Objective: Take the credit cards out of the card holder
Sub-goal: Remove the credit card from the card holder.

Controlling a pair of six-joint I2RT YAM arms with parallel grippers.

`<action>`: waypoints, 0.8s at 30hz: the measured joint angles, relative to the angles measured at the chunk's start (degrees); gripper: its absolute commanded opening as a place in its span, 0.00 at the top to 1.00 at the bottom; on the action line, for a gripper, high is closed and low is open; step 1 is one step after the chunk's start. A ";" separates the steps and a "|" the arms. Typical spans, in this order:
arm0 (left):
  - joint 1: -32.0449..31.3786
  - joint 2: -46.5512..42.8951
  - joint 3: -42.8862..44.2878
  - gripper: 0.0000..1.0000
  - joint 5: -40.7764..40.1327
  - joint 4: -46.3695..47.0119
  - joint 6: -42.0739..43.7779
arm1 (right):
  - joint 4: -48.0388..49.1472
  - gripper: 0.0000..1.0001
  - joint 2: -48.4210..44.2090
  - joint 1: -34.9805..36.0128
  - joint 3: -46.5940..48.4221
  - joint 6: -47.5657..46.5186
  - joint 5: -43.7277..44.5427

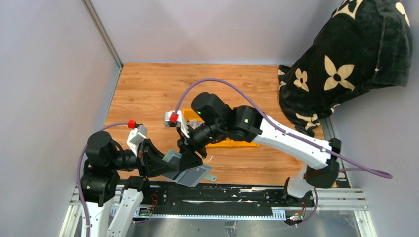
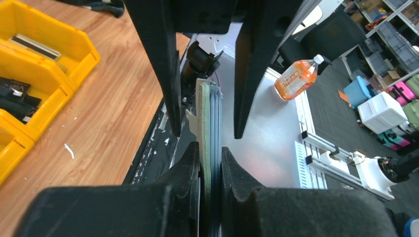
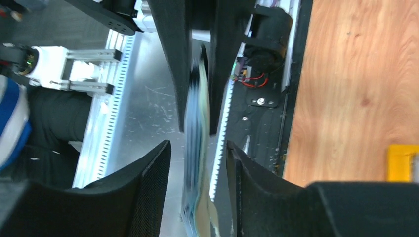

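You look down on a wood-grain tabletop boxed in by plain grey walls, with a metal post running up the far left corner. A black cloth with cream flowers hangs over the far right corner. Light falls evenly, without hard shadows. From your left wrist view, an orange bottle with a white cap shows at the edge of a silver metal sheet. Beyond it, a blue box and a white box stand on dark grey carpet.
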 measured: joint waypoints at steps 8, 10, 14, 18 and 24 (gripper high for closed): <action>0.00 3.02 8.68 1.00 -3.08 -0.72 -0.35 | 42.45 0.53 -24.57 -3.19 -42.53 15.61 -5.16; 0.00 3.63 9.29 1.00 -4.57 -0.72 -0.70 | 52.22 0.62 -28.09 -3.89 -48.50 20.55 -5.14; 0.00 3.80 9.27 0.93 -6.34 -0.74 -1.40 | 60.11 0.97 -29.59 -4.24 -51.15 24.61 -4.46; -0.02 2.69 8.24 0.55 -6.51 0.13 -3.39 | 54.95 1.00 -28.48 -4.83 -48.59 24.00 -3.39; 0.00 1.73 4.90 0.46 -4.79 -0.31 -4.63 | 32.09 1.00 -20.61 -4.81 -29.00 13.51 -3.52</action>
